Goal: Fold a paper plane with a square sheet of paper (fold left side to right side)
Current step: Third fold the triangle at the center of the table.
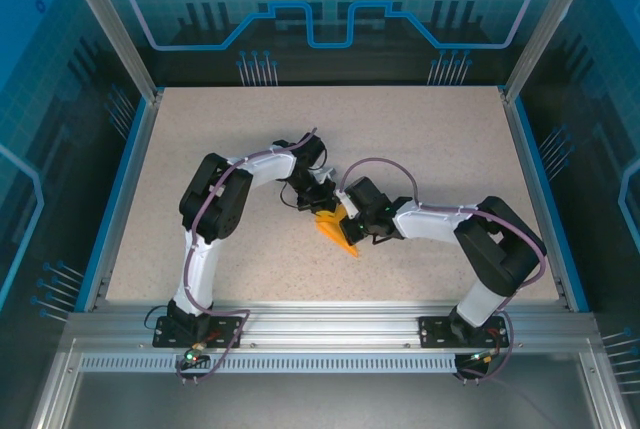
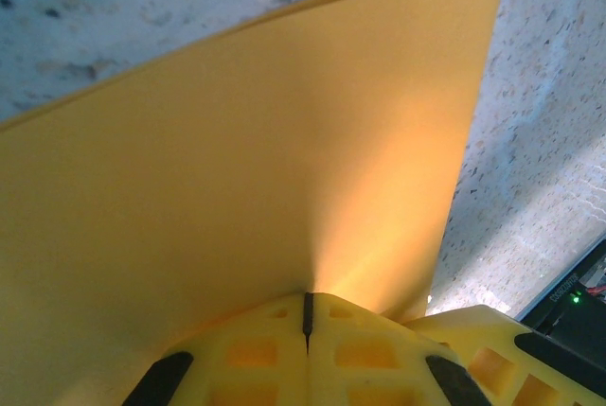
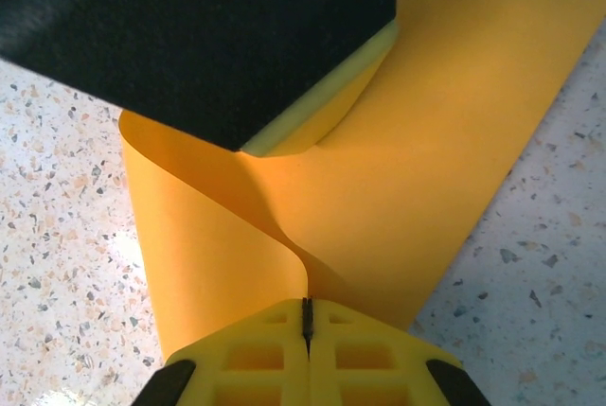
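From above, both arms reach in to the middle of the counter [image 1: 420,139]. The left claw [image 1: 315,204] and right claw [image 1: 348,221] meet nose to nose over the orange sheet of paper [image 1: 338,234], which sits partly lifted just below them. That close pairing suits a fold that carries one side across to the other.

On the left wrist camera, the left claw [image 2: 306,309] is shut tight on the sheet's near edge. The paper [image 2: 237,188] rises away from it as a broad slanted plane above the counter, probably the side being carried over.

On the right wrist camera, the right claw [image 3: 306,313] is likewise clamped on the paper [image 3: 436,141], which bends in a loose curl, not yet creased. A dark block with a yellow pad [image 3: 189,37], seemingly the left claw, holds the sheet further up.
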Available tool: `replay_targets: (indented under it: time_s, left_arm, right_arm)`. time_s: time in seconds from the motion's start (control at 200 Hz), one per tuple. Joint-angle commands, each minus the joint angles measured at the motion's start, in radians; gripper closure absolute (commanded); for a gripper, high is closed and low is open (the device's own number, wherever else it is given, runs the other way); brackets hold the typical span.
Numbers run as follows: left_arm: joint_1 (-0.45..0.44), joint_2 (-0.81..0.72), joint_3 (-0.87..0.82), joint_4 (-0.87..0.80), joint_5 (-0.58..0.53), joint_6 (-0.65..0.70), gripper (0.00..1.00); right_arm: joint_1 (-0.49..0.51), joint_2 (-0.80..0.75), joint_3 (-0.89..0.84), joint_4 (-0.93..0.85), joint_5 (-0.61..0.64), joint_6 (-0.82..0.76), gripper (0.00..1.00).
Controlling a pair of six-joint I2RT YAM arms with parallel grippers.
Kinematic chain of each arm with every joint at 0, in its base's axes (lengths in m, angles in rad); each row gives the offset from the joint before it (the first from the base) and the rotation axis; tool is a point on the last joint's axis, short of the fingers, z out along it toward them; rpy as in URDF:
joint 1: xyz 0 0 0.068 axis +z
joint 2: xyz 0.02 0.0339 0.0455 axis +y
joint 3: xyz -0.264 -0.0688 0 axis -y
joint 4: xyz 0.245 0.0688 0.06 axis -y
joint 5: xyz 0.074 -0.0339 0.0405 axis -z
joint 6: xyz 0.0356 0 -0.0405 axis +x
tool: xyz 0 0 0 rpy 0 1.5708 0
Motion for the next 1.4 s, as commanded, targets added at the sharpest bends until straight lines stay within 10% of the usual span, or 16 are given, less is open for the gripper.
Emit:
replay_targets:
  time_s: [0.0, 0.715, 1.396]
  left_arm:
    - [-0.013, 0.047, 0.001, -0.029, -0.054, 0.015, 0.96]
    - [0.044, -0.029, 0.137, -0.112, -0.054, 0.049, 0.71]
    - [0.035, -0.342, -0.365, 0.254, 0.098, -0.089, 0.89]
  right_arm:
    - [-0.01, 0.022, 0.029, -0.019, -0.002, 0.009, 1.0]
    - [0.019, 0.071, 0.019, -0.125, -0.04, 0.002, 1.0]
    - [0.028, 0.097, 0.042, -0.155, -0.027, -0.002, 1.0]
